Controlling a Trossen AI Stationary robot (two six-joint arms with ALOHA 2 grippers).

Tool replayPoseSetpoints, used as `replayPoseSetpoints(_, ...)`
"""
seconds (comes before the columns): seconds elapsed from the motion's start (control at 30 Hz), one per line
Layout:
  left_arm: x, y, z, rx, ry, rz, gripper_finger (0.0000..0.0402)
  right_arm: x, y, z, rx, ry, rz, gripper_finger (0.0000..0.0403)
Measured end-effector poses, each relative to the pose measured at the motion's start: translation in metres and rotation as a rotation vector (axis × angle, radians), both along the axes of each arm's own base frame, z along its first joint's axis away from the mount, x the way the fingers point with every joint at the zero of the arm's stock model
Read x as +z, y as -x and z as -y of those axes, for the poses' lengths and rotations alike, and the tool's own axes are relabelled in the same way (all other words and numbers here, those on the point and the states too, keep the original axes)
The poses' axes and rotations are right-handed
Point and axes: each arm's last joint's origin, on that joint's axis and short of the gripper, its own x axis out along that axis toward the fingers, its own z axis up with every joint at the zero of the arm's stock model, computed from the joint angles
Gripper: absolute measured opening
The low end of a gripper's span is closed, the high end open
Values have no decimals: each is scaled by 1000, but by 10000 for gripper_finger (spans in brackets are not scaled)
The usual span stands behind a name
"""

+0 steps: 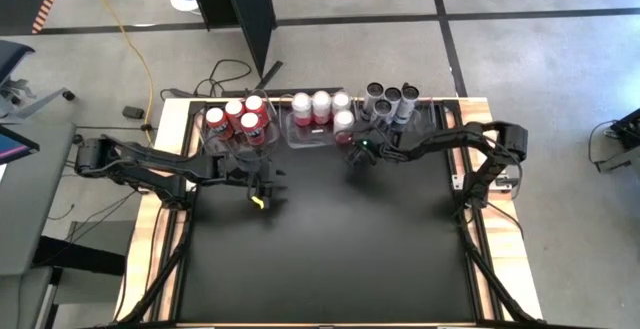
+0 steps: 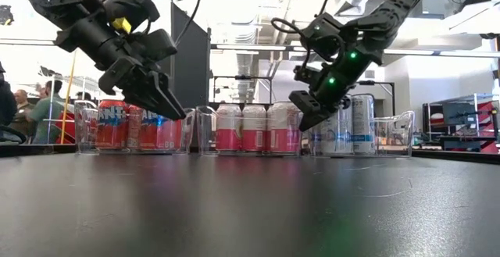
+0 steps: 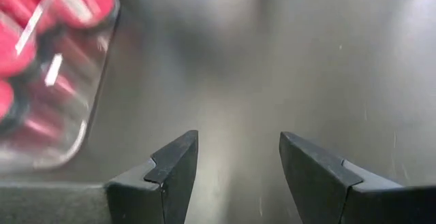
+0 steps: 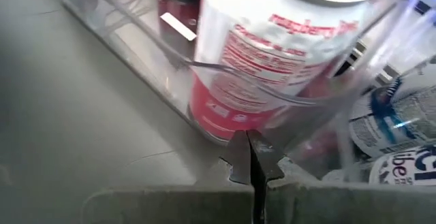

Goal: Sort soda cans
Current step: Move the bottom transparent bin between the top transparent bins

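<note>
Nearest to me lies the bare black table, nothing on its near stretch. Above it, a little left of centre, hangs my left claw, its two dark fingers spread apart with only tabletop showing between them; it pinches nothing. It sits just in front of the left bin. My right claw hangs right of centre, lifted off the table, its fingers pressed together into a single seam and empty, tipped down toward the front corner of the middle bin.

Farther off, along the far edge, stand three clear plastic bins in a row, and all the cans I can see are inside them, upright. The left bin holds the red cans, four pale tops from above, red sides with blue and white lettering from table height. The middle bin holds the pink-and-white cans, white on the upper body and pink at the base, with small red print that my right wrist camera sees close up through the wall. The right bin holds the grey and silver cans, dark tops, pale sides with blue lettering.

Beyond the table is the room, with people at far left.
</note>
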Motion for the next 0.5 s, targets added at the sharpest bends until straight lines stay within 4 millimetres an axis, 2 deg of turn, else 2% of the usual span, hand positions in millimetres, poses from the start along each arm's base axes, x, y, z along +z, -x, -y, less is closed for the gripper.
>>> replayPoseSetpoints(0.2, -3, 6, 3, 91, 54, -50, 203, 0, 4, 10, -33, -2, -2, 0)
replayPoseSetpoints(0.37, 8, 13, 12, 140, 70, -16, 191, 0, 6, 14, -54, 4, -4, 0)
replayPoseSetpoints(0.5, 13, 28, 16, 206, 118, -48, 179, 0, 6, 13, -56, 16, -12, 0)
